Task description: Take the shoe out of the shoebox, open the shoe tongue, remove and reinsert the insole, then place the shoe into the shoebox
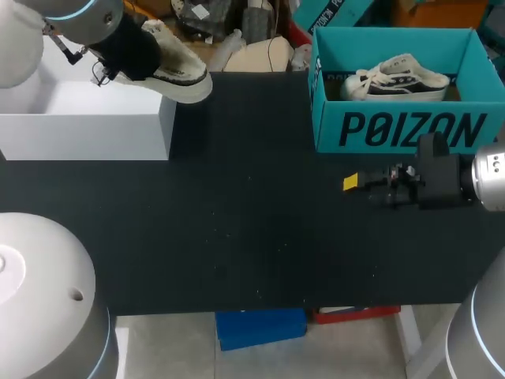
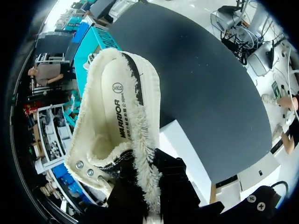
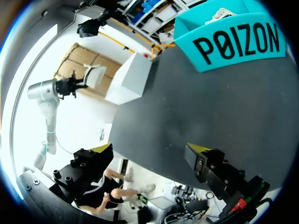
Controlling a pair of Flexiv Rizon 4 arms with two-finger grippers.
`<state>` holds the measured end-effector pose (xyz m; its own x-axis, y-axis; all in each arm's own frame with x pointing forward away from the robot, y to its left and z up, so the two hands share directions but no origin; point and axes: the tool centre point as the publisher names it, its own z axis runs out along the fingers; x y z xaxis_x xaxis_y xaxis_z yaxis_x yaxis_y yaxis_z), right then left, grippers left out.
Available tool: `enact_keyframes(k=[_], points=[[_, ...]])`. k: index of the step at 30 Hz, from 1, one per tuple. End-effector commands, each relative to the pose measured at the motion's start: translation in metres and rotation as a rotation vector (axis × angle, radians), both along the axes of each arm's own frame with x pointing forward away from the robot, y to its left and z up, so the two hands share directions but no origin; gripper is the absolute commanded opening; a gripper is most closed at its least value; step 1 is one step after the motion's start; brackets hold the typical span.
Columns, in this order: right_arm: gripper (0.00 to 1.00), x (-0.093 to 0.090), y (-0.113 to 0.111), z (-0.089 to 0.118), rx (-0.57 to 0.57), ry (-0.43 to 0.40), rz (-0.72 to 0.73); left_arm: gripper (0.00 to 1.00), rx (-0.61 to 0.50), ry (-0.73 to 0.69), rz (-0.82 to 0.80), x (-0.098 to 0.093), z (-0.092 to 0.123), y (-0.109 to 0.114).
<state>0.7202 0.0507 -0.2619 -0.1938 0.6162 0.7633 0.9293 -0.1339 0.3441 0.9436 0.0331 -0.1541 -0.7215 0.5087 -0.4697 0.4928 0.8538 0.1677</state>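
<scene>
Cream shoe (image 1: 177,67) seemingly clenched in left gripper (image 2: 142,186), insole (image 2: 114,116) shown best by wrist view; right gripper (image 3: 150,149) spread wide.

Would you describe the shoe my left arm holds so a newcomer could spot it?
Find the white rectangular box at the black table's far left. Above its right end the left arm holds a cream canvas shoe with frayed edges. Unlike the other cream shoe, lying in the teal cardboard shoebox, it hangs in the air.

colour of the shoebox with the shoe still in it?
The shoebox is teal with black lettering on its front wall. It shows best in the head view.
</scene>
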Motion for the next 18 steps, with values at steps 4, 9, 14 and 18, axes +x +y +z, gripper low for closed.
enact_keyframes(k=[4,9,14,18], points=[[1.0,0.0,0.001,0.001,-0.002,0.002,-0.001,0.0,0.059,0.027,0.165,0.037,-0.005,0.016],[1.0,0.0,0.001,0.001,-0.002,0.002,-0.001,0.0,0.048,0.043,0.217,0.054,-0.01,0.036],[1.0,0.0,0.001,0.001,-0.002,0.002,-0.001,0.0,0.049,0.036,0.265,0.071,-0.016,0.054],[1.0,0.0,0.001,0.001,-0.002,0.002,-0.001,0.0,0.053,0.036,0.296,0.083,-0.021,0.066]])
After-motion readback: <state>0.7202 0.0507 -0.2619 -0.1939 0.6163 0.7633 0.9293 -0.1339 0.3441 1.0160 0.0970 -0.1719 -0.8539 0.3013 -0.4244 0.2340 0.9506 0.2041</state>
